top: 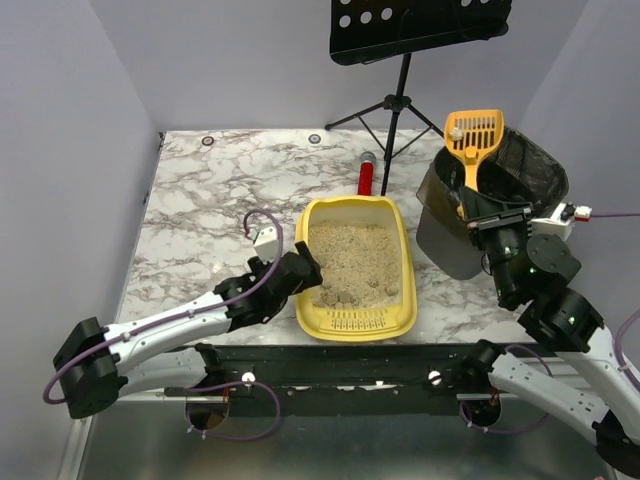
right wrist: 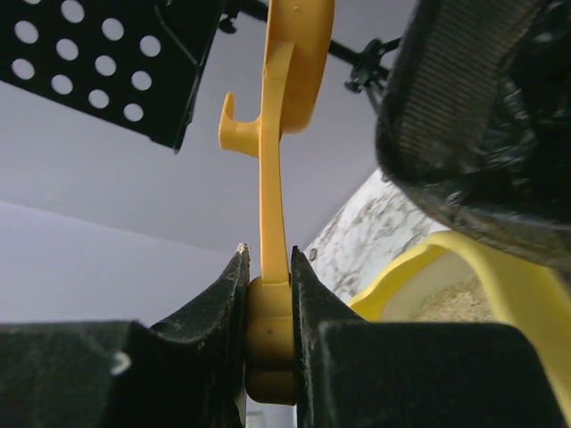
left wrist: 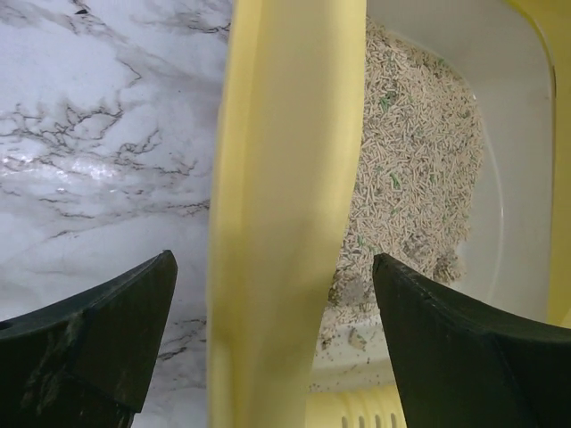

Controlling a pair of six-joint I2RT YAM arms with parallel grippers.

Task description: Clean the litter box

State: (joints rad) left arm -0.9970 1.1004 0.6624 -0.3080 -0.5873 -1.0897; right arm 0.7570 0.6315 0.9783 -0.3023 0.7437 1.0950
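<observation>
While the right end effector pinches the handle of the orange-yellow slotted plastic scoop, holding it upright above the black mesh bin at the frame's upper right, the left end effector sits spread astride the left wall of the yellow rectangular plastic litter box, which lies at centre on the marble desk. Darker clumps lie near its ridged lip. The left end effector should now move away from the box; the scoop should next tip the clump it carries into the bin.
</observation>
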